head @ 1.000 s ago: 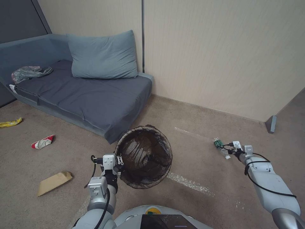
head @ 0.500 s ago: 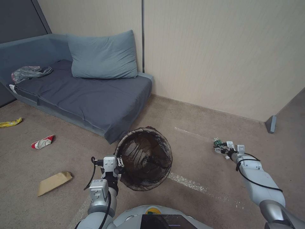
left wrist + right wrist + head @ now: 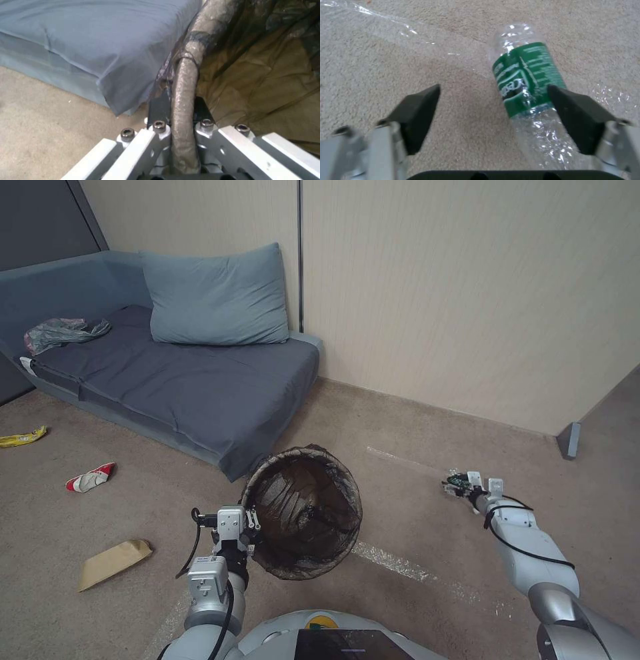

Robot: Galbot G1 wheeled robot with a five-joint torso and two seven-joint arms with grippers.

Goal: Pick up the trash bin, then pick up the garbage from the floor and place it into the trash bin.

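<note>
Right pincer has crept forward over the floor, wide open, with the bottle lying lengthwise between the pads, hugging one. Left pincer stays clamped on the trash bin rim.

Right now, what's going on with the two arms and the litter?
The left pincer is shut on the rim of the trash bin, holding it off the carpet beside the sofa. The right pincer is open, low over the floor, its fingers straddling the clear bottle with the green label, which lies nearer one finger. Nothing is gripped there yet. A tan paper bag, a red-and-white wrapper and a yellow packet lie on the floor to the left.
</note>
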